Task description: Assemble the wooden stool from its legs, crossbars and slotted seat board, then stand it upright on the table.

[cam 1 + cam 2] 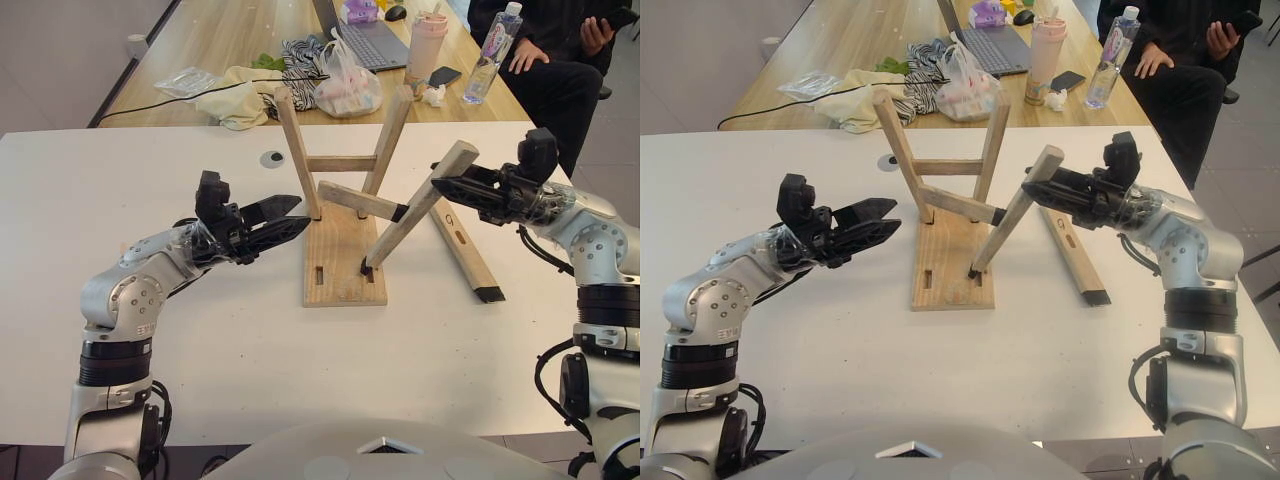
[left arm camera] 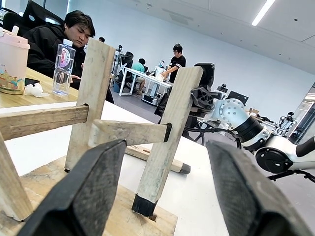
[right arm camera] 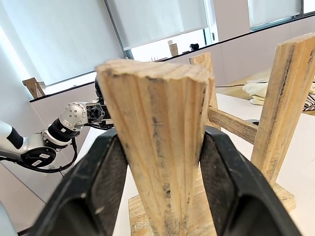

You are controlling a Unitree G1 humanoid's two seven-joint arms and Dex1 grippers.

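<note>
The slotted seat board [image 1: 335,250] lies flat on the white table. Two legs [image 1: 297,150] [image 1: 388,140] stand in its far slots, joined by a crossbar [image 1: 342,163]. A third leg [image 1: 415,215] leans steeply, its black-capped foot at the near right slot [image 1: 367,268], and a second crossbar [image 1: 357,200] juts from its side toward the far legs. My right gripper [image 1: 441,184] is shut on the upper end of this leaning leg [image 3: 157,147]. My left gripper [image 1: 300,213] hangs open just left of the board, with nothing between its fingers [image 2: 78,196].
A loose leg [image 1: 466,250] lies on the table right of the board. A small grey disc [image 1: 272,158] sits near the table's far edge. Behind, a wooden table holds bags [image 1: 345,85], a laptop, a pink cup [image 1: 426,45] and a water bottle [image 1: 493,50].
</note>
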